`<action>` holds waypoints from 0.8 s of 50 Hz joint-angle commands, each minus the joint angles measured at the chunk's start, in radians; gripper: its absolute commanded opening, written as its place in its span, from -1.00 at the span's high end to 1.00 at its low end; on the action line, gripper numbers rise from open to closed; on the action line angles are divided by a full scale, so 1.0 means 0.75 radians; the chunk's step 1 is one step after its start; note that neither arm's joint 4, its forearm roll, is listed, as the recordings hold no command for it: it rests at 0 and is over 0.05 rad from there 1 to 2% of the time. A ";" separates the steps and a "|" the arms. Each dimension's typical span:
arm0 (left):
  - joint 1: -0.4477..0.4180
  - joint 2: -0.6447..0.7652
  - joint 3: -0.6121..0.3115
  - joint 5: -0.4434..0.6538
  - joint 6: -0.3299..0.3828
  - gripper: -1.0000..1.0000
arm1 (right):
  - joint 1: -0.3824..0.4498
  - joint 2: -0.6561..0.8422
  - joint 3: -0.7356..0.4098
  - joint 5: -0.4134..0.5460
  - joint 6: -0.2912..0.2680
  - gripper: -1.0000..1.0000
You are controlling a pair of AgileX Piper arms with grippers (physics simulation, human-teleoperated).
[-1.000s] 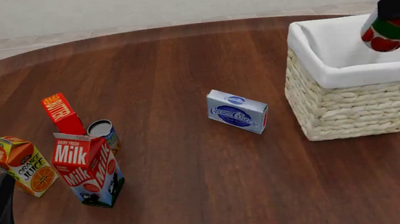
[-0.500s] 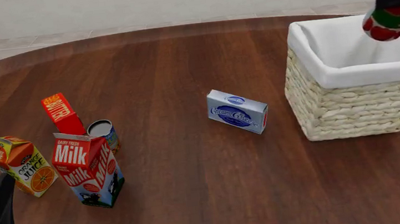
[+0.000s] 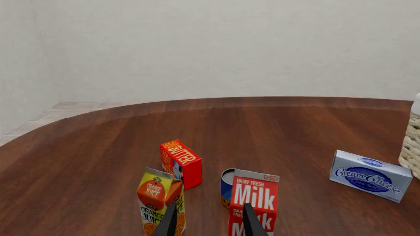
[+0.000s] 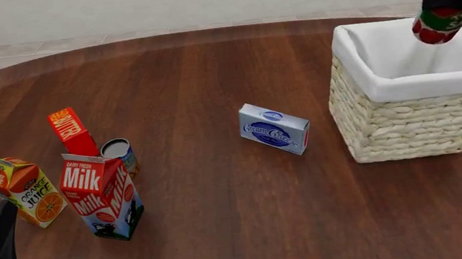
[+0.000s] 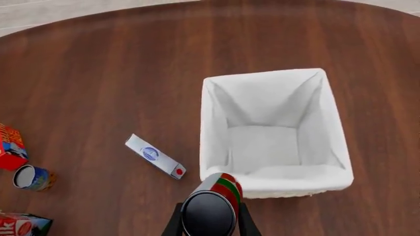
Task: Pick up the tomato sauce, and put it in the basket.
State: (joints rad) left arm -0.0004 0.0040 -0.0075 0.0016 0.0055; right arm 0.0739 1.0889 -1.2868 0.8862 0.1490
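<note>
Tomato sauce tilted, clamped between right gripper fingers, held in the air above basket, by its near left corner. Left gripper low by milk carton and orange juice carton, fingers parted, holding nothing. Cream cheese box mid-worktop.
</note>
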 commanded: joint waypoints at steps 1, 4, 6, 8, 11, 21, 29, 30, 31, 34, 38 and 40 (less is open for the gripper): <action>0.000 0.000 0.000 0.000 0.000 -1.00 | -0.038 0.061 0.006 -0.061 0.022 1.00; 0.000 0.000 0.000 0.000 0.000 -1.00 | -0.048 0.071 0.004 -0.065 0.019 1.00; 0.000 0.000 0.000 0.000 0.000 -1.00 | -0.053 0.081 -0.004 -0.065 0.019 1.00; 0.000 0.000 0.000 0.000 0.000 -1.00 | -0.056 0.090 -0.009 -0.068 0.021 1.00; 0.000 0.000 0.000 0.000 0.000 -1.00 | -0.059 0.105 -0.007 -0.079 0.022 1.00; 0.000 0.000 0.000 0.000 0.000 -1.00 | -0.097 0.192 -0.062 -0.097 0.007 1.00; 0.000 0.000 0.000 0.000 0.000 -1.00 | -0.116 0.244 -0.073 -0.121 -0.008 1.00; 0.000 0.000 0.000 0.000 0.000 -1.00 | -0.119 0.250 -0.078 -0.123 -0.008 1.00; 0.000 0.000 0.000 0.000 0.000 -1.00 | -0.121 0.257 -0.079 -0.126 -0.007 1.00; 0.000 0.000 0.000 0.000 0.000 -1.00 | -0.126 0.274 -0.078 -0.137 -0.007 1.00; 0.000 0.000 0.000 0.000 0.000 -1.00 | -0.129 0.301 -0.078 -0.154 -0.001 1.00; 0.000 0.000 0.000 0.000 0.000 -1.00 | -0.134 0.315 -0.082 -0.162 -0.002 1.00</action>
State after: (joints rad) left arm -0.0003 0.0040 -0.0075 0.0017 0.0054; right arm -0.0114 1.2788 -1.3354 0.7905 0.1307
